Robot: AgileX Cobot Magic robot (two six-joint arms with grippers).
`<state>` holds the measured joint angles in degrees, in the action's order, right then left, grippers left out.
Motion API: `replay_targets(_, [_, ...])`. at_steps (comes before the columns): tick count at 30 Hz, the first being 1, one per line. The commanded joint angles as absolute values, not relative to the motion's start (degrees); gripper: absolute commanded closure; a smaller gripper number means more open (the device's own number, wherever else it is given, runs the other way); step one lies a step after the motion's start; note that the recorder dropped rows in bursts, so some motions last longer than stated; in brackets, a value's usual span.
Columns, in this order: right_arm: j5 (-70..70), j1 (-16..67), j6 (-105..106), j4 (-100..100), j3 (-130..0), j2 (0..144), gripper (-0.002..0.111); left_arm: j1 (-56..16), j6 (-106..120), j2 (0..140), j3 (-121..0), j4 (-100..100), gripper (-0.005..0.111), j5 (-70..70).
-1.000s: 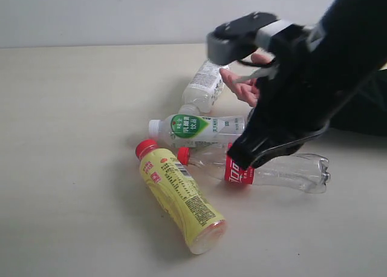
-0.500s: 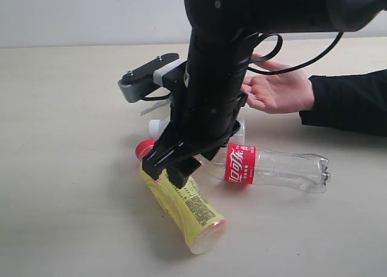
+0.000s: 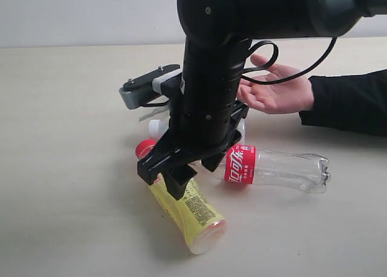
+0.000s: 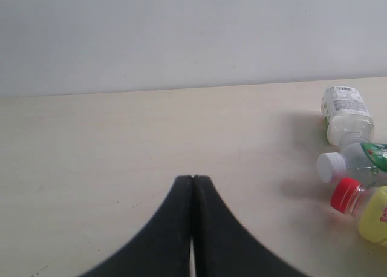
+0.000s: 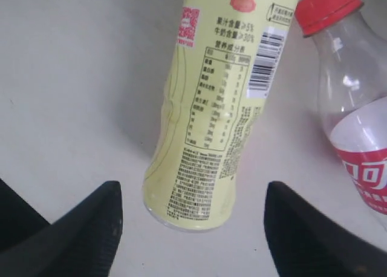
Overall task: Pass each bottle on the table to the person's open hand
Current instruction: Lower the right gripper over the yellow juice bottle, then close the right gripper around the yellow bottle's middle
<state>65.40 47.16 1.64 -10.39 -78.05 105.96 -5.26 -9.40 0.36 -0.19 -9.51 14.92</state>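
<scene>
Right gripper (image 3: pixel 176 179): jaws spread wide, nothing held, hanging just above the yellow bottle (image 3: pixel 190 216) with one finger on either side of its body. Whether touching it, cannot tell. Yellow bottle: flat on its side on the table (image 3: pixel 66 168), red cap to the far left, base to the near right. Just right of it, also on its side, the clear Coca-Cola bottle (image 3: pixel 272 168), its red cap close by the yellow neck. Behind the arm, only the white cap and clear base end of a green-labelled bottle (image 3: pixel 158 128); farther off, a second whitish bottle (image 4: pixel 344 112). At the far right, the person's open hand (image 3: pixel 278 95), palm up, empty. Left gripper (image 4: pixel 192 181): pressed shut, holding nothing, over the table.
</scene>
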Motion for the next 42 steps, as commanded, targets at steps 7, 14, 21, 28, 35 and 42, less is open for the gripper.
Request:
replay_targets(7, [58.6,48.9,-1.7,-4.4,-78.7,105.9,0.033,-5.2,-9.3,0.0,0.0,-9.8,0.107,14.6])
replay_targets(14, [53.4,51.6,-8.4,1.0,-78.7,107.2,0.031,-5.2,-9.3,0.0,0.0,-9.8,0.107,14.6])
replay_targets(21, [57.7,54.0,-11.3,3.4,-78.7,111.0,0.031,-5.2,-9.3,0.0,0.0,-9.8,0.107,14.6])
replay_targets(28, [57.5,54.6,-13.4,3.5,-78.7,112.9,0.031,-5.2,-9.3,0.0,0.0,-9.8,0.107,14.6])
replay_targets(35, [57.1,54.6,-13.6,3.4,-78.7,116.7,0.031,-5.2,-9.3,0.0,0.0,-9.8,0.107,14.6])
replay_targets(42, [57.1,54.6,-13.6,3.0,-78.7,118.9,0.031,-5.2,-9.3,0.0,0.0,-9.8,0.107,14.6])
